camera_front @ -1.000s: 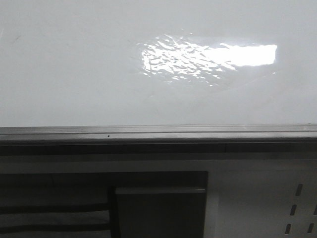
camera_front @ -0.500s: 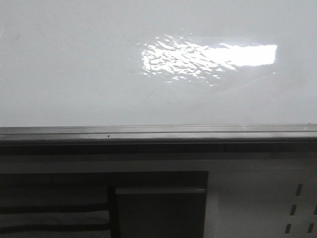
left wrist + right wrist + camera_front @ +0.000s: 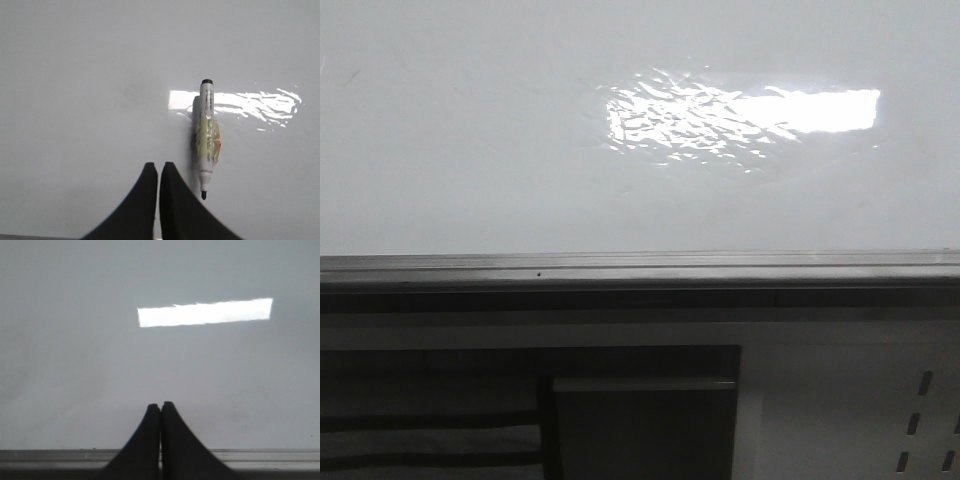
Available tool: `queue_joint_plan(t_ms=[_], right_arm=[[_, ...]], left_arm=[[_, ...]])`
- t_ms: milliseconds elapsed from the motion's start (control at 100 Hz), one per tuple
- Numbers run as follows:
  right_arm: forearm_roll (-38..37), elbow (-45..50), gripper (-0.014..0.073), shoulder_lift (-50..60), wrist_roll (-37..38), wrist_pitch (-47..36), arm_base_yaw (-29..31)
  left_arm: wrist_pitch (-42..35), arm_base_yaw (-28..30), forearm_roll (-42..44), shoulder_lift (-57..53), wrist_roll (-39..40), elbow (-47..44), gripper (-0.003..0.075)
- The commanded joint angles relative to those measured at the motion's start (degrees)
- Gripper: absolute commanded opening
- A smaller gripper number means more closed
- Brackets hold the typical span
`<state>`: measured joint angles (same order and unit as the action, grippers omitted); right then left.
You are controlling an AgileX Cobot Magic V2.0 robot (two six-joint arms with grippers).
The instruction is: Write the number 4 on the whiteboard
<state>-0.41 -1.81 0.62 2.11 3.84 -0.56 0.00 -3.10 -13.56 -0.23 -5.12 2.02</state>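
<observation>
Both grippers — left gripper (image 3: 158,170), right gripper (image 3: 160,410) — hang empty, fingers together, over the unmarked whiteboard (image 3: 470,150), a capless marker (image 3: 207,140) beside the left one — it could roll or smear if nudged.

Board surface: the whiteboard (image 3: 470,150) is seen bare in front view.
Obstacle: a marker (image 3: 206,137) lies flat on it, just beside the left gripper (image 3: 158,172).
Edge: a grey rail (image 3: 640,265) borders it.

Not much robot to see: left gripper (image 3: 158,172) and right gripper (image 3: 160,412) both have plain matte black fingers, curved, tapering to narrow tips.
</observation>
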Motion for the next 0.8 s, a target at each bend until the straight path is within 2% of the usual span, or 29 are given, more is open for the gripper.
queue_joint_plan(t_ms=[0,230,390,790], right_arm=[[1.34,-6.15,-0.0071,-0.13,0.01,-1.64,0.29],[-1.10,-24.37,-0.0071,-11.14,-1.19,14.85,0.29],[-6.88,-33.64,-0.0071,-20.12,-3.89,24.20,0.29],[-7.38,-34.89,-0.0071,-25.64,-3.89,22.55,0.29]], left_arm=[[-2.19,0.06,-1.26,-0.86,0.12,5.68,-0.0020],[11.60,0.06,-0.89,9.57,0.12,22.62,-0.0020],[20.28,0.06,-0.77,18.29,-0.26,32.74,-0.0020],[19.37,0.06,-0.77,24.08,-0.26,33.62,-0.0020]])
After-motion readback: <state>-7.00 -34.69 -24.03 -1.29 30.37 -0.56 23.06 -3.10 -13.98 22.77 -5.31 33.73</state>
